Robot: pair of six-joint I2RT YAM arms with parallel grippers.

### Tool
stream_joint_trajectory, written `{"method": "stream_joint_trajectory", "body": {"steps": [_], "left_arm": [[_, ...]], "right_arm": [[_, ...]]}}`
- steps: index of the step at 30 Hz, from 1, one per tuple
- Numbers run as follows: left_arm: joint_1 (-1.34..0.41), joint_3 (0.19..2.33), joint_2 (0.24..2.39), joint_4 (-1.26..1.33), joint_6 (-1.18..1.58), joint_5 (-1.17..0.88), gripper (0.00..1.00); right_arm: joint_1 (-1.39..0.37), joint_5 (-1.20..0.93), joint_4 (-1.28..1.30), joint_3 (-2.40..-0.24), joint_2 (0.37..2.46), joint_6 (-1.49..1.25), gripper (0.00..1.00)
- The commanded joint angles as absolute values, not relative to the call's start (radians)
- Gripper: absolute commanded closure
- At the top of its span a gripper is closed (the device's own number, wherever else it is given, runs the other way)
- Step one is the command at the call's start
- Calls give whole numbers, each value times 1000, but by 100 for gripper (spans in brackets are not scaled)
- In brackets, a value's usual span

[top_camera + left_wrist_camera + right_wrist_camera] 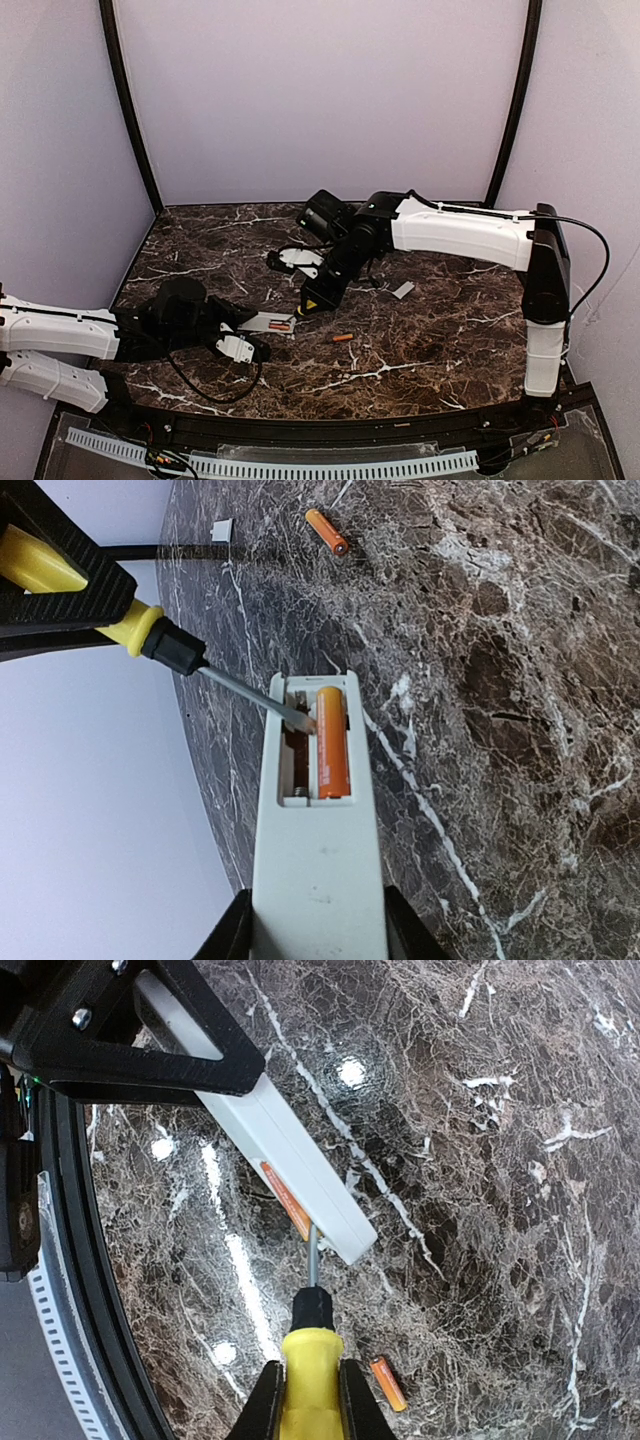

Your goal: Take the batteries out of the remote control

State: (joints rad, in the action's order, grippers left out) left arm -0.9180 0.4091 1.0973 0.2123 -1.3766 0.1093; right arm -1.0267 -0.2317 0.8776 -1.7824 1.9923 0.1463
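Left pincer (320,932) clamps the remote control (318,870) by its end, right pincer (308,1400) clamps the screwdriver (311,1345), its tip against the seated battery (331,742).

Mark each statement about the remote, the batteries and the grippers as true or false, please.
1. Both batteries are out of the remote. False: one battery sits in the bay; the loose battery lies on the table.
2. The right gripper holds the screwdriver. True.
3. The screwdriver tip touches the loose battery. False: it is at the bay.
4. The left gripper holds the remote. True.
5. The cover closes the bay. False: it lies on the table.
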Motion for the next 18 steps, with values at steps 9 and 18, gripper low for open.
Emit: {"method": "stream_joint_trajectory", "body": {"steps": [9, 18], "left_arm": [[-930, 433, 1077, 321, -1374, 28, 100], [-931, 431, 1080, 328, -1378, 38, 100]], "right_arm": [[-1012, -337, 801, -1777, 2037, -23, 100], [-1002, -373, 798, -1775, 2041, -141, 100]]}}
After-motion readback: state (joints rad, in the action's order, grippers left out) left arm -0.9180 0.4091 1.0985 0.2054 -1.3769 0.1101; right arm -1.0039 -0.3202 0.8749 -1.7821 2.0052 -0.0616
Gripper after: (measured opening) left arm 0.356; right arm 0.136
